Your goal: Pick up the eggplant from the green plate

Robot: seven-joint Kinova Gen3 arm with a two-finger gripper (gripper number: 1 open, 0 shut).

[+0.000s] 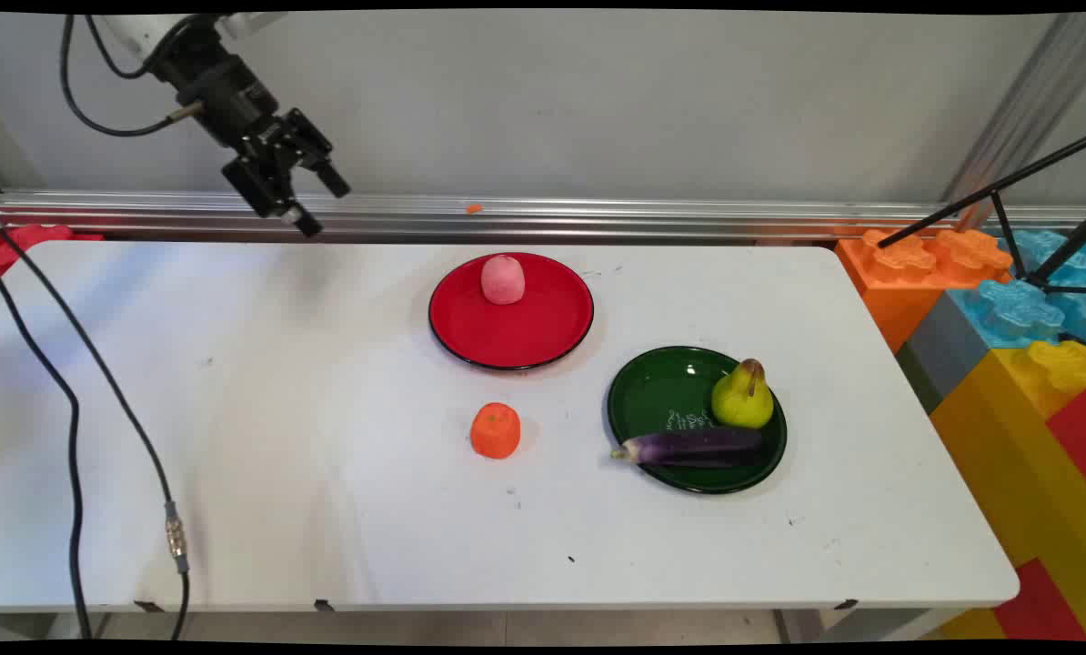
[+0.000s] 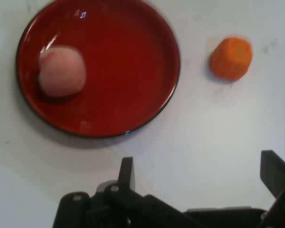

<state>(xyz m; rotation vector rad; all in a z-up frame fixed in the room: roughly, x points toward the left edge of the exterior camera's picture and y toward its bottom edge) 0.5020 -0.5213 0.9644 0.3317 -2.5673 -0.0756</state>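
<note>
The gripper (image 1: 311, 196) hangs high in the upper left of the main view, above the table's (image 1: 261, 437) far edge, its fingers (image 2: 126, 172) spread wide with nothing between them. It touches nothing.

Nearest to it is the red plate (image 1: 525, 338) at the centre of the frame, with a pale pink fruit (image 1: 503, 278) sitting near the plate's far rim. An orange fruit (image 1: 495, 430) stands alone on the table just below that plate. To the lower right, a green plate (image 1: 661, 391) carries a pear (image 1: 742, 397), upright at its right side, and an eggplant (image 1: 693, 447) lying across its near edge, stem end poking past the rim.

The round pink fruit looks likely to roll if nudged off centre, and the light plate could slide or tip if a finger caught its rim. The overhanging eggplant could be knocked off easily.
</note>
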